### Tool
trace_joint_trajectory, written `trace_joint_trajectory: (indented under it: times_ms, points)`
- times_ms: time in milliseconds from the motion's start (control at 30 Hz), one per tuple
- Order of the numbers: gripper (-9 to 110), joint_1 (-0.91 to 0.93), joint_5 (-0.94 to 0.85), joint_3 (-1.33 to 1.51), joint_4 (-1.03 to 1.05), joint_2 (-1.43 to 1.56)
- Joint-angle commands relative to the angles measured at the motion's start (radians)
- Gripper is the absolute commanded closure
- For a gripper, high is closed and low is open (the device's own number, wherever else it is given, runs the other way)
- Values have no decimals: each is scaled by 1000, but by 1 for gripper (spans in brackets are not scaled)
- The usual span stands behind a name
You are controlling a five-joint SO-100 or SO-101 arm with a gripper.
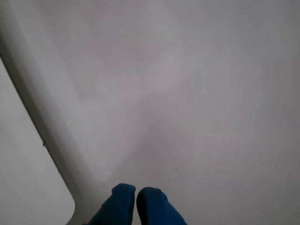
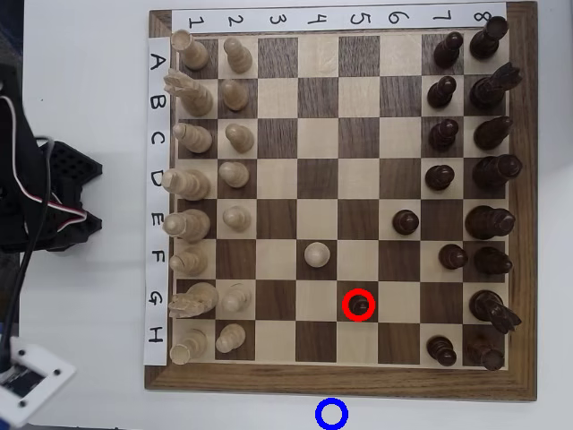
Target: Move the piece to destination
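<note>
White tabletop is seen beside a chessboard (image 2: 166, 381). Gripper (image 1: 136, 192) jaws are clenched, empty (approach pending); the piece (image 2: 360, 305) must be carried to destination (image 2: 331, 414).

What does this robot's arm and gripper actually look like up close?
In the wrist view the gripper shows two rounded, bright blue fingertips. In the overhead view the arm is a black, blocky body at the left edge, with red, white and black cables looping over it. A white part with screws sits below.
</note>
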Motion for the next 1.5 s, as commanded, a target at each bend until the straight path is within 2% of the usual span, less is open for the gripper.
trace_joint_trajectory:
  times_ms: [0, 233, 500, 867, 1133, 1467]
  points:
    - [101, -207, 334, -428, -167, -178]
    - [101, -364, 574, -635, -158, -347]
    - [101, -531, 793, -890, 20, -557]
    - [98, -749, 781, -1203, 342, -848]
    - [100, -854, 1065, -1218, 360, -999]
    - [100, -945, 1244, -1144, 304, -1160]
